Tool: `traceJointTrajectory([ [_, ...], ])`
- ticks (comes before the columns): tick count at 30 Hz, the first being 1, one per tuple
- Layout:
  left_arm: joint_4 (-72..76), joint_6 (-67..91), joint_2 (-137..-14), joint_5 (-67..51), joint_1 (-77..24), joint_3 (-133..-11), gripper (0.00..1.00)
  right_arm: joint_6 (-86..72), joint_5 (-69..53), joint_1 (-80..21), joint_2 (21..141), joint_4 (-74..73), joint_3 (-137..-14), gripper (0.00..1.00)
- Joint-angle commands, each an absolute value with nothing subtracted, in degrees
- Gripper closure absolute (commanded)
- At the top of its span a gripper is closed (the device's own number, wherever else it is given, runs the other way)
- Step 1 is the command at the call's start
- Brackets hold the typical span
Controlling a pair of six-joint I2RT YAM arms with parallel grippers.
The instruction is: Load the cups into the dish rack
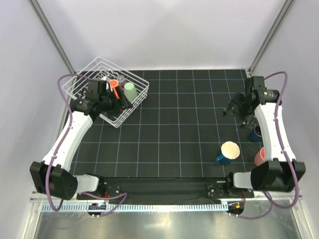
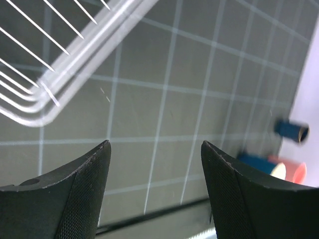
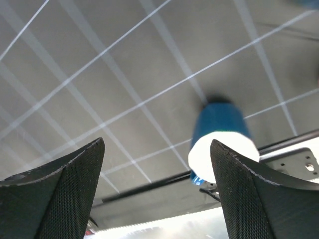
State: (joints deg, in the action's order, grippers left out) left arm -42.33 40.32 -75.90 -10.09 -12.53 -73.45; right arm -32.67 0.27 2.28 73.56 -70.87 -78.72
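Cups are split two ways right now: a green cup (image 1: 130,91) and an orange cup (image 1: 114,83) sit inside the rack (image 1: 137,102), up at ten o'clock on the table (image 1: 179,124). Three more wait on the grid down at four o'clock. The left tool (image 2: 154,143) hangs at the rack's five o'clock edge, just beside the green cup, fingers (image 2: 84,189) spread apart with only bare grid between them. Its wrist view catches a rounded rack corner at eleven o'clock. Over at two o'clock, the right tool (image 3: 157,141) hovers above the table, fingers (image 3: 60,194) wide apart and nothing held. From its wrist view the mug (image 1: 228,152) shows between the tips, blue outside with its cream mouth facing the lens, resting on the table and untouched. At three o'clock from the mug lies a pink cup (image 1: 259,157), half hidden behind the right arm. At one o'clock from the mug a blue cup (image 1: 255,133) peeks from behind the same arm, and the left wrist view shows it standing upright.
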Motion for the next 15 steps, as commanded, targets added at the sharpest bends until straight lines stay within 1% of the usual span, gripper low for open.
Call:
traceJointTrajectory([
  [1,-43.9,38.2,-69.4,-15.8,-13.9,-71.4,0.29,-34.9,5.4,5.9,77.7,-72.3,-82.3,0.14],
  [6,-49.8,33.3,-64.0,-13.5,-17.3,-69.8,0.28,-37.5,11.3,10.3,80.0,-69.9,-82.7,0.16],
  [10,-50.2,31.3,-60.9,-13.9,-19.6,-68.6,0.28,-38.4,13.5,15.7,80.3,-66.0,-80.2,0.18],
  [11,-50.2,30.5,-59.9,-14.8,-20.5,-67.2,0.27,-37.6,15.7,18.6,82.9,-64.2,-79.7,0.19],
  [14,-50.3,29.9,-59.3,-15.6,-20.9,-66.6,0.27,-36.1,16.2,20.0,85.2,-63.4,-81.0,0.2],
  [15,-50.5,29.7,-59.2,-15.8,-21.0,-66.5,0.25,-35.5,16.5,21.0,88.0,-63.5,-81.7,0.2],
])
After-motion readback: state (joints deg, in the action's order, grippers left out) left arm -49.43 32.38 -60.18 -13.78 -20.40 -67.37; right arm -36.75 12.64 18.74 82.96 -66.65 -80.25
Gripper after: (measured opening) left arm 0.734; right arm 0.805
